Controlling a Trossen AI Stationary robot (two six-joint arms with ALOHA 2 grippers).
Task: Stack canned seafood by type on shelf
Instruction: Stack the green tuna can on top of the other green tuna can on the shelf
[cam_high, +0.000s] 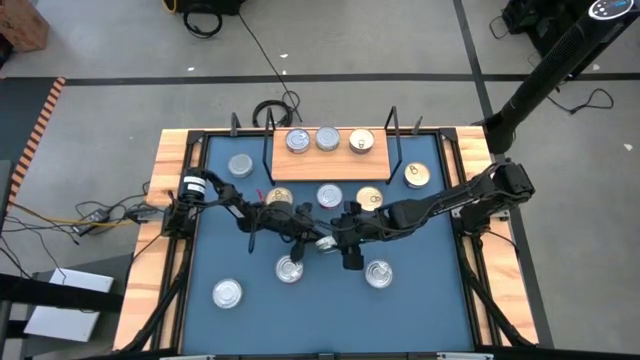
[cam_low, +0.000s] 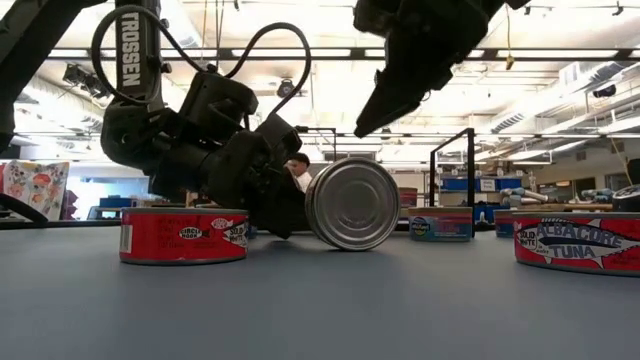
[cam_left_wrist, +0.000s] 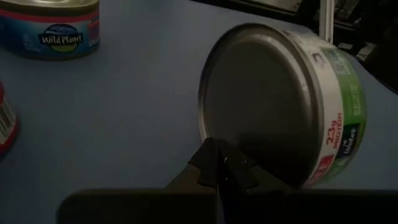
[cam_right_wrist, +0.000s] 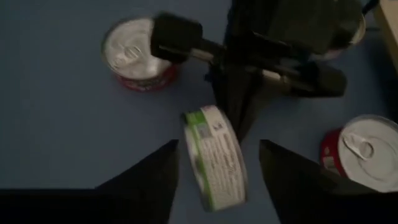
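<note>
Green-labelled tin stood on edge mid-table. Left gripper pressed against its base, jaws together. Right gripper held above it, jaws apart.

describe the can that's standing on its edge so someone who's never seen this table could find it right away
Start at the blue mat, where the two arms meet mid-table. The can stands there on its rim beside the left gripper. Every neighbour lies flat; this one alone shows a green-and-white label.

Shiny metal tin with paper label, on matt blue table.
</note>
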